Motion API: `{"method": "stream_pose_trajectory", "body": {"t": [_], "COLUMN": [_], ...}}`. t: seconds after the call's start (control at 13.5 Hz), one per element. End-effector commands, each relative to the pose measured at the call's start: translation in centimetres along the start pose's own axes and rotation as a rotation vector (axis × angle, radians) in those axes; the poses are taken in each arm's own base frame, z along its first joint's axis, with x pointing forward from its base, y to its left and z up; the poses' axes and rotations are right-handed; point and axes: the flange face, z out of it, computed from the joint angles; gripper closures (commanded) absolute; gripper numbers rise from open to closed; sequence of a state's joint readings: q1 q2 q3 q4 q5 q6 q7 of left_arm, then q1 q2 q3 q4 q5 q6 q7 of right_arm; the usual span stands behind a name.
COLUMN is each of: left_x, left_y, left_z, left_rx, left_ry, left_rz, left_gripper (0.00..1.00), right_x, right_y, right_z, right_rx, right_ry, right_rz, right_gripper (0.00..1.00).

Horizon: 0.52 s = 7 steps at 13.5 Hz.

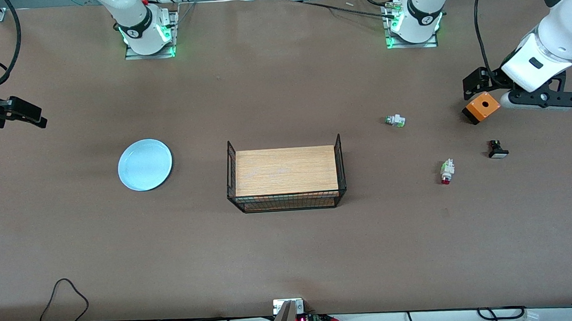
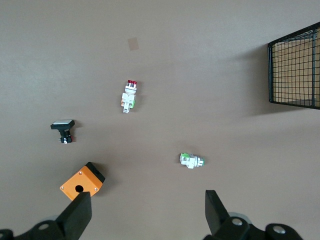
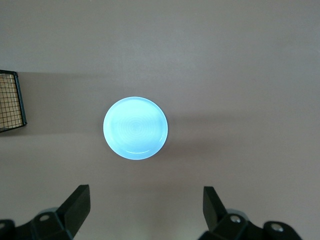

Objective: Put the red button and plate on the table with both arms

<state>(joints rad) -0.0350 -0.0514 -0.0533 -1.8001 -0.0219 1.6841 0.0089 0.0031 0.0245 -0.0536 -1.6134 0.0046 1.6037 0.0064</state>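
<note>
The wrist views show both grippers [image 2: 145,212] [image 3: 145,210] spread wide, empty (red button [image 2: 128,96] untouched).

Matt brown counter [image 1: 292,259], smooth and even, no shine. Glossy pale-blue plate [image 3: 135,128], glazed look, faint rings in the well. Pale wooden board [image 1: 285,170], fine grain, inside thin black wire basket [image 1: 340,169]. Plastic-looking red button [image 2: 128,96], whitish body, shiny red cap. Smooth orange box [image 2: 82,182], black-edged. Matt black gripper fingers [image 2: 76,215] on the left arm.
</note>
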Motion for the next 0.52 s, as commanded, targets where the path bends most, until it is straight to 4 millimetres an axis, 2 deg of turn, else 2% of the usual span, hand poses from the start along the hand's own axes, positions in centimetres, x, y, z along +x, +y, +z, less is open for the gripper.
{"method": "stream_pose_trajectory", "body": {"t": [0.0,0.44], "left_x": [-0.02,-0.02], "left_y": [-0.23,-0.23], "left_z": [-0.44,-0.44], "left_rx": [-0.006,-0.006], "left_ry": [-0.004,-0.004], "left_rz": [0.016,0.018], "left_gripper": [0.0,0.0], "right_x": [-0.52,-0.85], "right_y": [-0.08,-0.67], "right_z": [-0.67,-0.47], "right_rx": [-0.005,-0.006], "right_ry": [0.01,-0.02], "right_rz": [-0.02,-0.026], "right_gripper": [0.0,0.0]}}
